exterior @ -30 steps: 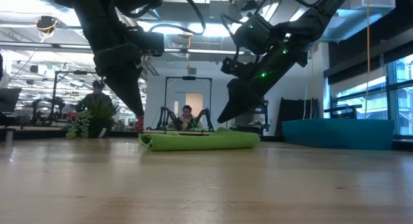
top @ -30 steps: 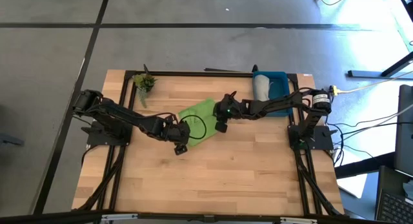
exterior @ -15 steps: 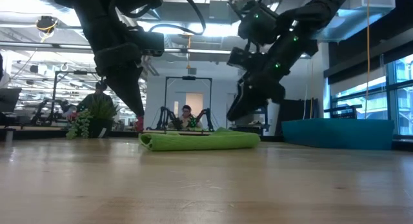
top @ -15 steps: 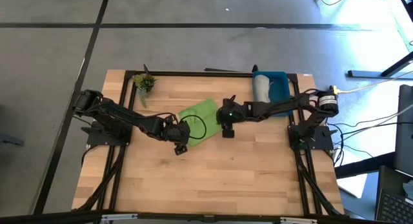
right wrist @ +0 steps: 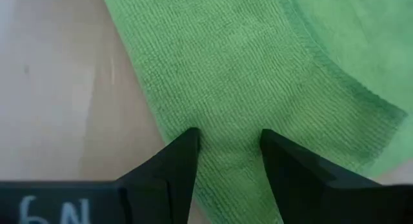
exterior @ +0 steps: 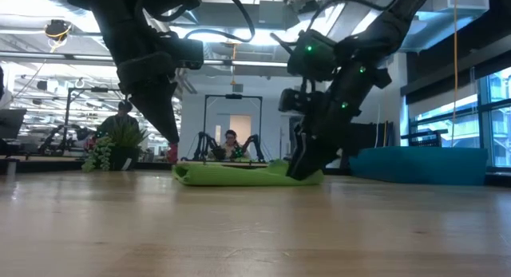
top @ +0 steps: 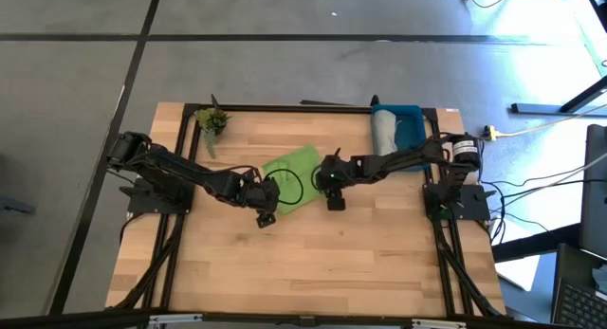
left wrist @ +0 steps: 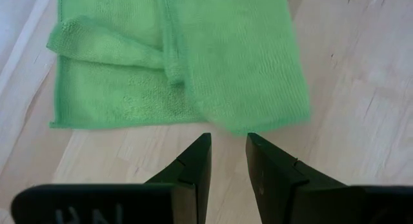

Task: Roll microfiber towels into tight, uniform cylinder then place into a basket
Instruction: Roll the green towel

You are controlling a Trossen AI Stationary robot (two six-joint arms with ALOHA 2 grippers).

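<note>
The bright green towel lies folded and flat on the wood at the table's middle; in the low view it is a low strip. My right gripper is open and slants down onto the towel's right end. My left gripper is open by a narrow gap. It hovers over bare wood just short of the towel's near-left edge and touches nothing. The light grey towel lies rolled in the blue basket at the far right. My right gripper stands with its open fingertips down on the green towel's top layer near its right end. It comes slanting down from the table's right. Cloth lies flat between the fingers and is not pinched. The towel rests on the table.
A small green plant sprig lies at the far left corner. The black table frame runs along the far edge. Bare wood stretches toward the near edge.
My right gripper has sunk from above the towel down onto its right end, and it has rolled and tipped its wrist on the way. The green towel has stayed where it was.
</note>
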